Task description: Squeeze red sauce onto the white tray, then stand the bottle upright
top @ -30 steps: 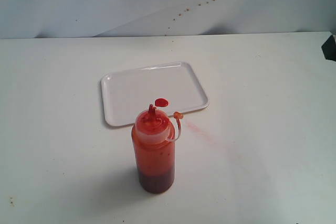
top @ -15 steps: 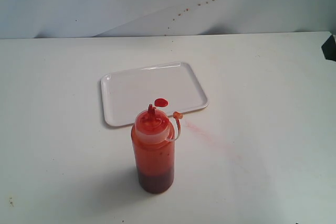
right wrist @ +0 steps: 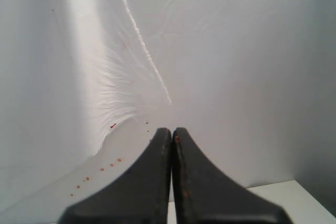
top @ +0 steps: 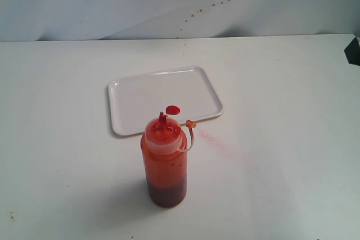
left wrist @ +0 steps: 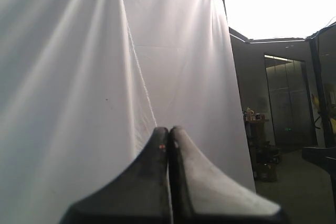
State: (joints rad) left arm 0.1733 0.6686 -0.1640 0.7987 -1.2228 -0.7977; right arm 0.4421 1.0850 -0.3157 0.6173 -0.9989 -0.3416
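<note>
The bottle (top: 164, 161) stands upright on the white table, just in front of the white tray's near edge, its red nozzle up and its small tethered cap (top: 190, 123) hanging to the right. On the white tray (top: 146, 94) lies one blob of red sauce (top: 172, 109) near the front rim. Neither gripper shows in the exterior view. My left gripper (left wrist: 168, 131) is shut on nothing and faces a white curtain. My right gripper (right wrist: 171, 131) is also shut and empty, facing the spattered white backdrop.
A faint pale pink smear (top: 216, 140) marks the table right of the bottle. A dark object (top: 352, 50) sits at the table's far right edge. Small red-brown spatters (top: 212, 5) dot the white backdrop behind the table.
</note>
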